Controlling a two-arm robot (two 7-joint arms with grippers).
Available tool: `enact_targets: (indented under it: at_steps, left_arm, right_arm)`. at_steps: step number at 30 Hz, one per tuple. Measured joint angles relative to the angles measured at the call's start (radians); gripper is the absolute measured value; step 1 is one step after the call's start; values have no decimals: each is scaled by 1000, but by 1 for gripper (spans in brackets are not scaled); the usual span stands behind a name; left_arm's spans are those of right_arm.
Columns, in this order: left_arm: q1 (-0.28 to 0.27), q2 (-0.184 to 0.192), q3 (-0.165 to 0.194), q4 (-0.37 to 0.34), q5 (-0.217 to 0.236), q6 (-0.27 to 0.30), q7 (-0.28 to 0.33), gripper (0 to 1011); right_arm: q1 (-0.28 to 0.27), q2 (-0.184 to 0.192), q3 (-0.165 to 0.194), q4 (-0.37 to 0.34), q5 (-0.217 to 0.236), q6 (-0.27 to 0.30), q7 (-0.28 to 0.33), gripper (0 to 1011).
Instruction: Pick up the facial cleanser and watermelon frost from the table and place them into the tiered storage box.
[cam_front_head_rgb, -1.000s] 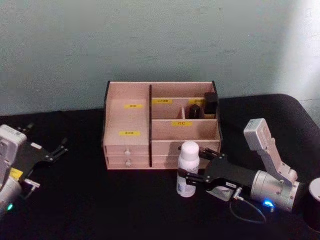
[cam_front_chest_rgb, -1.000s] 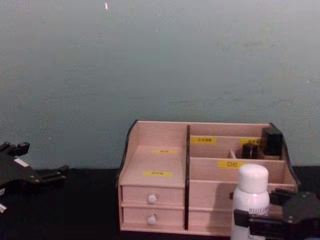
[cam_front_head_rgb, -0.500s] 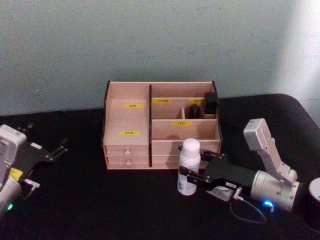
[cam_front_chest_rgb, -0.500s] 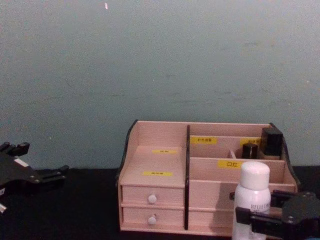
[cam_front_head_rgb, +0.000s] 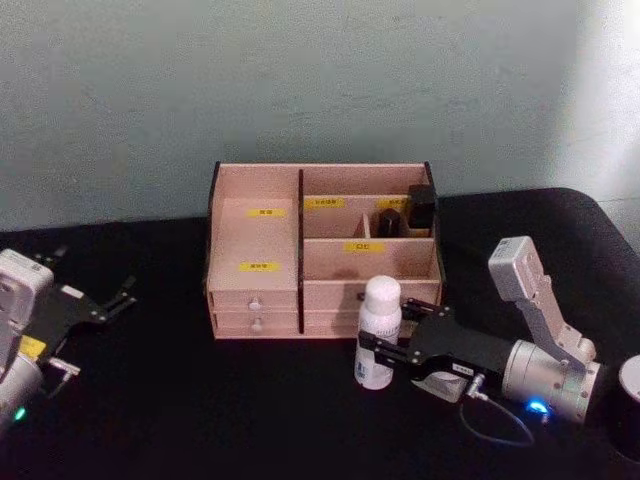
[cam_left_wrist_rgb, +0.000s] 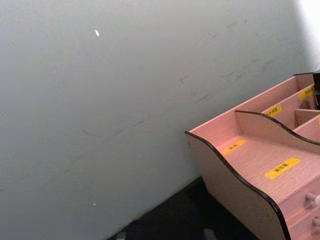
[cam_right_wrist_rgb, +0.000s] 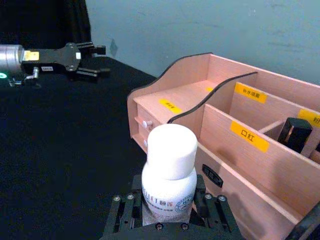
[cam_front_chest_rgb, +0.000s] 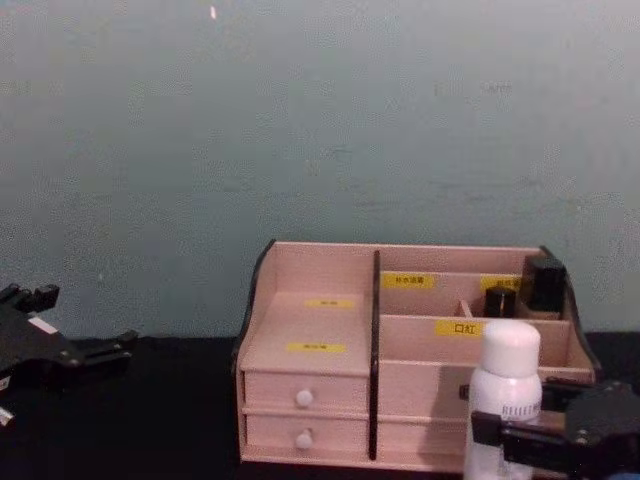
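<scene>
A white bottle (cam_front_head_rgb: 380, 310) with a white cap stands upright just in front of the tiered storage box (cam_front_head_rgb: 255, 240), before its right drawers. My right gripper (cam_front_head_rgb: 378, 350) is shut on the bottle's middle, one finger on each side. In the right wrist view the bottle (cam_right_wrist_rgb: 169, 165) sits between the black fingers, with the box (cam_right_wrist_rgb: 220, 130) right behind it. From the chest, the bottle (cam_front_chest_rgb: 510, 375) overlaps the box's (cam_front_chest_rgb: 310, 320) right front. I cannot tell whether it is the facial cleanser or the watermelon frost. My left gripper (cam_front_head_rgb: 115, 298) rests open at the far left.
Two black items (cam_front_head_rgb: 421, 208) (cam_front_head_rgb: 388, 220) stand in the box's upper right compartments. A dark cylinder (cam_front_head_rgb: 630, 400) sits at the table's right edge. The black table (cam_front_head_rgb: 200, 400) is bare between the arms. A pale wall rises close behind the box.
The right gripper has closed on the white bottle. The left arm has stayed put.
</scene>
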Motion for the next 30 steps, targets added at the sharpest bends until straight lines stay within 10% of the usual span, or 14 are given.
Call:
enact_targets:
  at_steps: [18, 30]
  left_arm:
    - [0, 0, 0, 0, 0, 0, 0, 1001]
    - [0, 0, 0, 0, 0, 0, 0, 1001]
  right_arm:
    - [-6, 40, 33, -95, 87, -3, 42, 594]
    - [85, -5, 34, -86, 74, -24, -12, 594]
